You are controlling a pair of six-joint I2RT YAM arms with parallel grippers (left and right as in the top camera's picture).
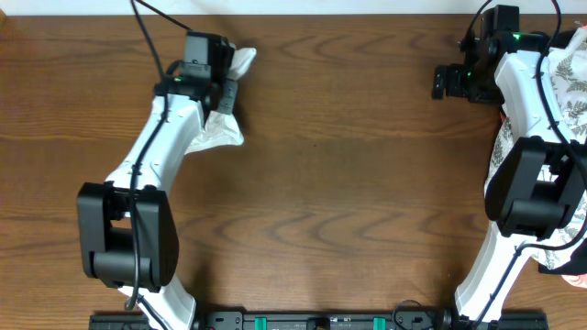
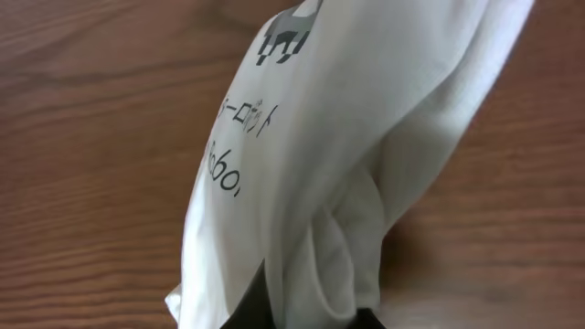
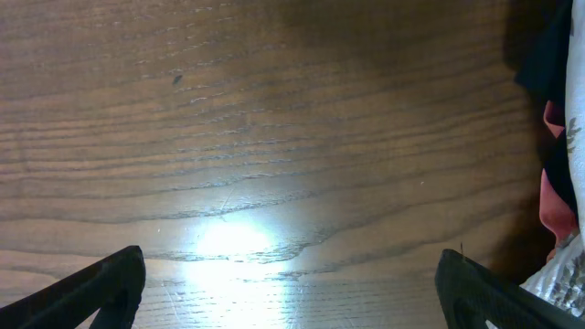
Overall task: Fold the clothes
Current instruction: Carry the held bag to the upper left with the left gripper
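**Left end effector has the shirt bunched, right one idle and wide open**

Near edge, 6 o'clock: only the two arm bases, and the middle of the table (image 1: pixel 348 183) is bare wood. Nothing is laid out flat, so folding proper hasn't begun, I'd say.

Further out at 10 o'clock, the left end effector (image 1: pixel 223 92) is clenched on the white T-shirt (image 1: pixel 225 133). The cloth is gathered into a crumpled wad around it, part of it trailing onto the table. In the left wrist view the shirt hangs in long folds away from the jaws, with the black chest print (image 2: pixel 242 137) facing out and skewed. It is probably pinched at one spot so the shirt can be dragged or shaken open. I can't tell which part of the shirt is pinched.

Far right, 2 o'clock: the right end effector (image 1: pixel 442 82) is released, jaws spread wide over bare wood, touching nothing. It looks parked there, ready to take a second corner.

At the 3 o'clock edge, a fern-leaf cloth (image 1: pixel 573 73) sits heaped under the right arm, well apart from the shirt. It looks set aside, not part of this job.
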